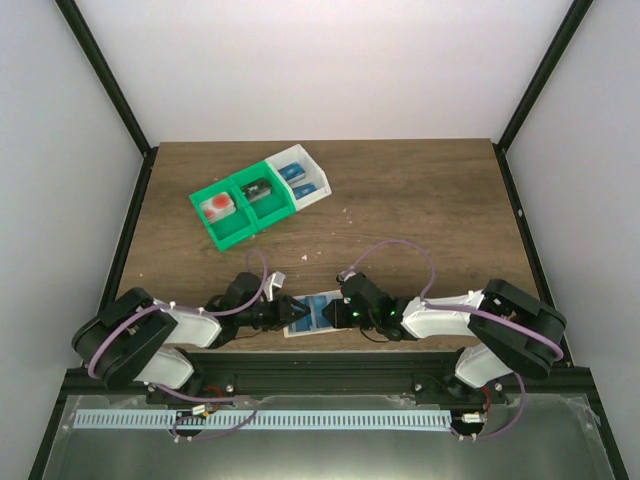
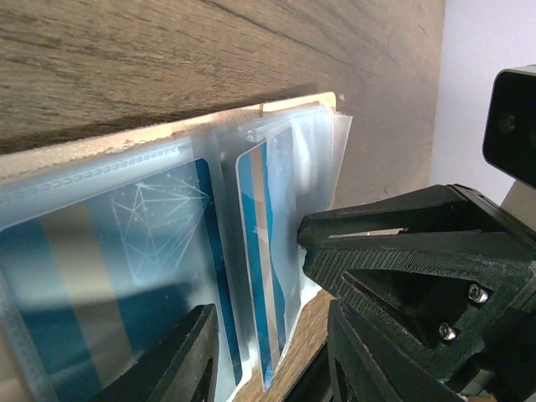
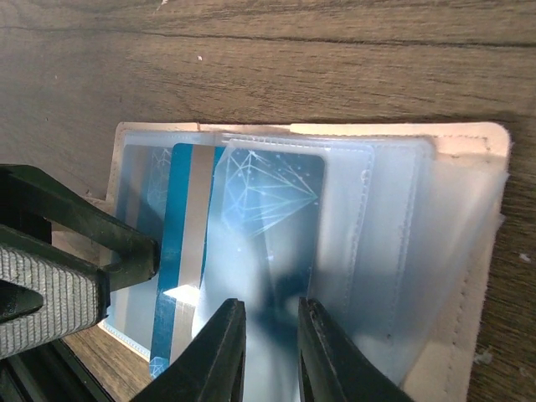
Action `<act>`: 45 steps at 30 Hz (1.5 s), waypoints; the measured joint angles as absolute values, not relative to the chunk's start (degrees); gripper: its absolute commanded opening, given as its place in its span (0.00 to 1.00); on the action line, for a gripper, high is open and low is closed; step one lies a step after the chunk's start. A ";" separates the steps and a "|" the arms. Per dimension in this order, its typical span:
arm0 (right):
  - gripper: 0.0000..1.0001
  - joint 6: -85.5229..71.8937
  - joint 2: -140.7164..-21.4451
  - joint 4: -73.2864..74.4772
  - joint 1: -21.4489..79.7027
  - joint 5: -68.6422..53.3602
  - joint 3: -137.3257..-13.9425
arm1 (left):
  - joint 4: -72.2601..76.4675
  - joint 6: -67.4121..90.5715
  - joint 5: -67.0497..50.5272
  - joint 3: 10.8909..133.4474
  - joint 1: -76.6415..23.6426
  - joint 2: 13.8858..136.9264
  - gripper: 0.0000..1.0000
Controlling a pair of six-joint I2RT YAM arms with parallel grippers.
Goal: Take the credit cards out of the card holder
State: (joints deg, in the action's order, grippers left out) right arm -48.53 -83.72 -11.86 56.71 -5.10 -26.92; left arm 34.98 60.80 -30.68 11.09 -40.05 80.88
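The top view is lit evenly and brightly from above; the walls (image 1: 300,60) are washed out to white. In the left wrist view, the table (image 2: 167,50) is blurred at upper right and glare is seen along the upper edge of the card holder (image 2: 219,193). In the right wrist view, its clear sleeves are hazed by reflections at centre right

The top external camera looked steeply down from above and behind the arm bases (image 1: 190,388), taking in the whole wooden surface (image 1: 420,200). Both wrist cameras sat very close to the open card holder (image 3: 402,218), viewing it from opposite sides.
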 measured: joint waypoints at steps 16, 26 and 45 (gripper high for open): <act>0.19 -48.93 -83.94 -12.99 56.71 -5.58 -26.41 | 41.58 63.07 -31.73 11.07 -40.36 86.74 0.15; 0.19 -48.93 -84.20 -13.39 56.71 -5.78 -26.39 | 45.80 64.69 -33.30 11.00 -40.45 89.17 0.00; 0.19 -48.88 -84.20 -13.34 56.71 -5.80 -26.39 | 47.46 65.60 -33.65 9.34 -40.42 89.25 0.00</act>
